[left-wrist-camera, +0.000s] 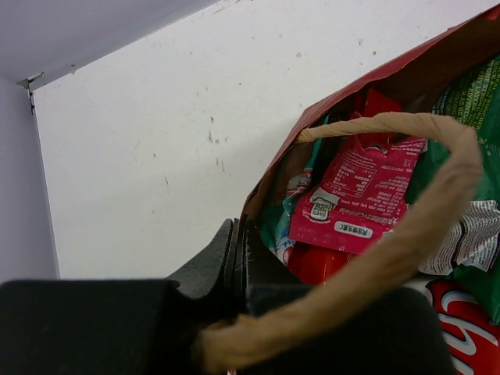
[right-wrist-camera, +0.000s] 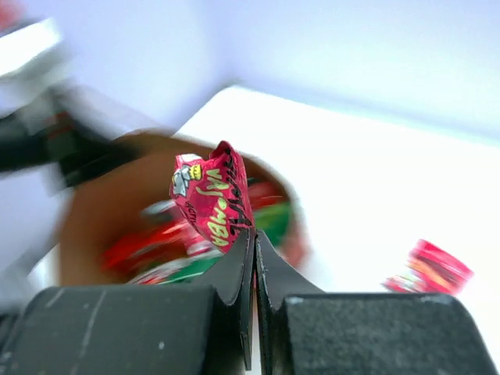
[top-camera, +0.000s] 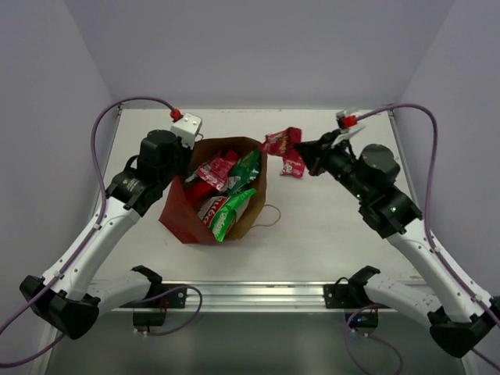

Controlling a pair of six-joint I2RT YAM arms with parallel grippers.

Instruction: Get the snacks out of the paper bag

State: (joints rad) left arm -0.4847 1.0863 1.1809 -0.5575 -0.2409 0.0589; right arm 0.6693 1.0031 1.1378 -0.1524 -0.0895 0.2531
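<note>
The white table [top-camera: 328,234] is carrying the paper bag [top-camera: 178,215] a little left of its middle, with the bag's mouth gaping up toward the overhead camera. Inside the bag a green chip bag [top-camera: 246,168] is lying toward the far right, a green-and-white striped pack [top-camera: 230,211] is poking out at the near rim, and red packets [top-camera: 215,170] are crowding the space between them. One twine handle [top-camera: 269,215] is looping out over the table on the bag's right.

The left gripper [left-wrist-camera: 237,242] is pinching the bag's far-left rim, jaws pressed together on the paper, with the other handle arching just in front of it. The right gripper [right-wrist-camera: 254,250] is hanging just beside the bag's right rim, jaws clamped on the lower edge of a red packet [right-wrist-camera: 211,199] that is standing up above them. A second red packet [top-camera: 280,141] is lying on the table just beyond it, outside the bag.

Bare table is stretching to the right of the bag and along the near edge; walls [top-camera: 258,47] are closing in the far and side edges
</note>
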